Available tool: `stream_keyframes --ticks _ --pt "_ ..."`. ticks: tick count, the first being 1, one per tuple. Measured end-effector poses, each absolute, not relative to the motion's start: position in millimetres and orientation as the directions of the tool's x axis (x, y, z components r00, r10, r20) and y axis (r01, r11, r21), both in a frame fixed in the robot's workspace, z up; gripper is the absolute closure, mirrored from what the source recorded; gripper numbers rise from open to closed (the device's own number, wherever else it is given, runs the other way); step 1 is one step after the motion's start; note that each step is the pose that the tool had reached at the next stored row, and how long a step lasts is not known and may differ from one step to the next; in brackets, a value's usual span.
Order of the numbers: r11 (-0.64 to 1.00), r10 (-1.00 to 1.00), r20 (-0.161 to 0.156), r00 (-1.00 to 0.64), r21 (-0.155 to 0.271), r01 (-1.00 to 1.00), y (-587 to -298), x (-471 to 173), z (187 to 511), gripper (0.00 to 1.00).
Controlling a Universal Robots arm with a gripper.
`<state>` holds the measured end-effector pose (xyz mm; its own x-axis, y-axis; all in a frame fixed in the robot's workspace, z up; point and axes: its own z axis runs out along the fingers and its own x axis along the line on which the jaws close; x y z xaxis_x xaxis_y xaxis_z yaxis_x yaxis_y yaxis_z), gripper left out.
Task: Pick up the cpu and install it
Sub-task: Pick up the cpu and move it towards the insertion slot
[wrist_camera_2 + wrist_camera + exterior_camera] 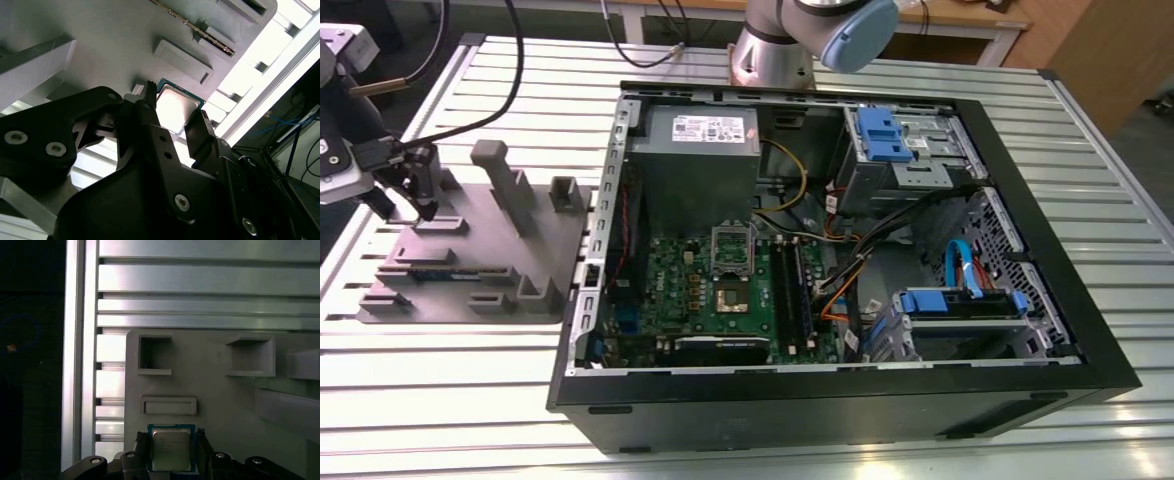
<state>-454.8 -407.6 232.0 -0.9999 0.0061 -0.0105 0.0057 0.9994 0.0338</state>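
Exterior view first. The hand [407, 195] is down at nine o'clock, low over the grey moulded tray [520, 250] that lies on the slatted worktop [454, 400]. The open computer case [854, 400] takes the middle. On the board inside it, the metal-framed socket [731, 285] sits dead centre, well apart from the hand and at about three o'clock from it.

Over to the second wrist view. There's the cpu [172, 112], held up between the fingertips, above the tray [125, 40], its silvery top catching the light. The hand [174, 104] is set astride it, one side each. Pressing, not merely close.

The first wrist view tells the same story. The cpu [171, 452] lies square in the gap of the hand [170, 435], near the rim of the tray [210, 390] and just beside a shallow raised block [168, 405]. There is contact on both sides: clamped, not free.

As I judge it, the cpu is light, thin and stiff, so it needs little force. The metal top is slick and the underside is likely delicate. The place to hold is therefore the two opposite edges of the pale rim, kept level. Squeeze hard or tilt it and it could skid out or sit crooked. Nothing should touch the faces.
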Motion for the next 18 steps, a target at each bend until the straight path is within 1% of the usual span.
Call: stream_keyframes --ticks 18 --pt "0.999 0.006 -0.011 -1.000 0.034 0.006 -407.6 -454.8 237.1 0.53"
